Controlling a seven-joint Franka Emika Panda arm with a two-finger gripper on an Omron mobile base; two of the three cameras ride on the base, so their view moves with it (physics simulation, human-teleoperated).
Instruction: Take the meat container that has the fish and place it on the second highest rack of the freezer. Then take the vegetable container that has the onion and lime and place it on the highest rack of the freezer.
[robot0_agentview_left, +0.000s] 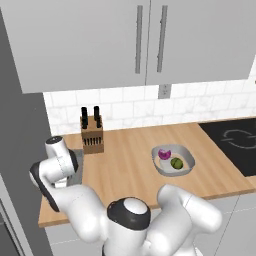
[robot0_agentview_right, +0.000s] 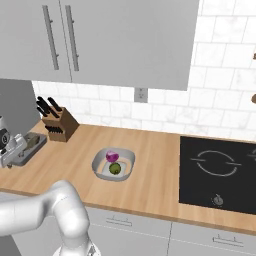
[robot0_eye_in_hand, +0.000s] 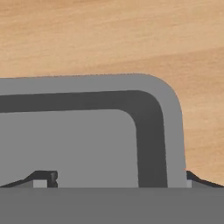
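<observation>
A knife block (robot0_agentview_left: 92, 136) with black handles stands at the back of the wooden desk (robot0_agentview_left: 130, 155), against the white tiled wall, just behind the spot where the arm is working. Grey wall cupboards (robot0_agentview_left: 135, 40) with long bar handles hang above it. A black hob (robot0_agentview_right: 217, 172) is set into the desk well off to the right, and there is a socket (robot0_agentview_right: 141, 94) on the tiles between the two. Nothing lies between the block and the dish in the middle.

The tray (robot0_agentview_right: 31, 146) sits at the far left end of the desk, near the block and set back from the front edge. It is mid-grey and rectangular, with rounded corners and a raised rim around a darker inner wall. From the right base view something brownish lies in it, too small to make out. The tool (robot0_eye_in_hand: 118, 178) is right over one rounded corner of the tray (robot0_eye_in_hand: 166, 113), its fingers spread wide, one tip (robot0_eye_in_hand: 43, 178) over the flat floor inside and the other outside the rim, with nothing clamped between them. The white wrist hides much of the tray from the left base view.

The dish (robot0_agentview_left: 173, 160) rests mid-desk, well apart from the tray: pale grey, shallow, with a wide rim. A purple onion (robot0_agentview_left: 164, 153) and a dark green lime (robot0_agentview_left: 176, 163) sit in it just beside each other.
</observation>
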